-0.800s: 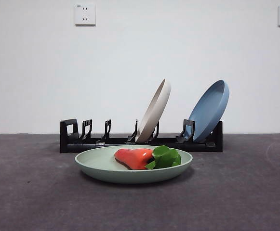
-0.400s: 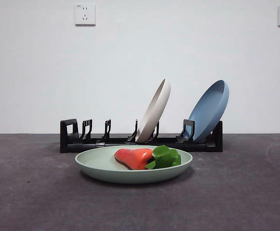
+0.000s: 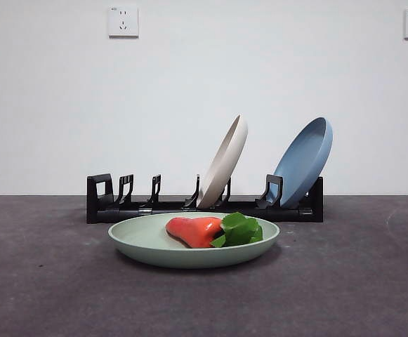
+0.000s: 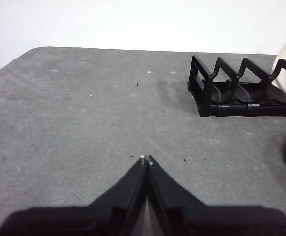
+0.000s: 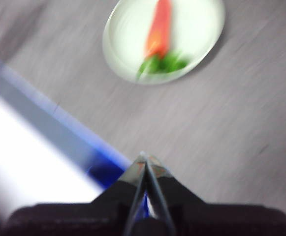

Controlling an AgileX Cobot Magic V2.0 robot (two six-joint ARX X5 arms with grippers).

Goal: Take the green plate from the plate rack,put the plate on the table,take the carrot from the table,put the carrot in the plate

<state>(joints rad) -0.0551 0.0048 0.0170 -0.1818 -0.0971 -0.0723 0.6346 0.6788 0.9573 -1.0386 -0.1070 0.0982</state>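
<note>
The carrot [image 3: 195,231] lies inside the green plate [image 3: 147,242], in the lower centre of the front view. Its long axis runs sideways across the picture, with the orange-red body toward the left and the leafy green top toward the right. The plate sits flat on the desk [image 3: 42,281], just in front of the plate rack [image 3: 119,200]. Behind it, the rack holds a cream-white plate [image 3: 225,161] and a dusty-blue plate [image 3: 305,158], both leaning in their slots, while the slots at the rack's left end hold nothing.

In the right wrist view, which is blurred, carrot and plate show near the upper centre of the frame. They are well apart from the right claw [image 5: 145,158], whose jaws are pressed together with nothing between them. From that claw the carrot's axis points roughly away, leafy end nearer. A bright white and blue band fills the lower left of that frame; I cannot tell what it is.

The left claw [image 4: 146,159] is also closed and empty, over bare desk in the lower centre of its frame. Only the rack's end, part of the cream-white plate and a sliver of the green plate show at that frame's right edge.

Judging by how things lie, both placements are done. No reach toward the carrot seems needed, and the right arm is the nearer one.
</note>
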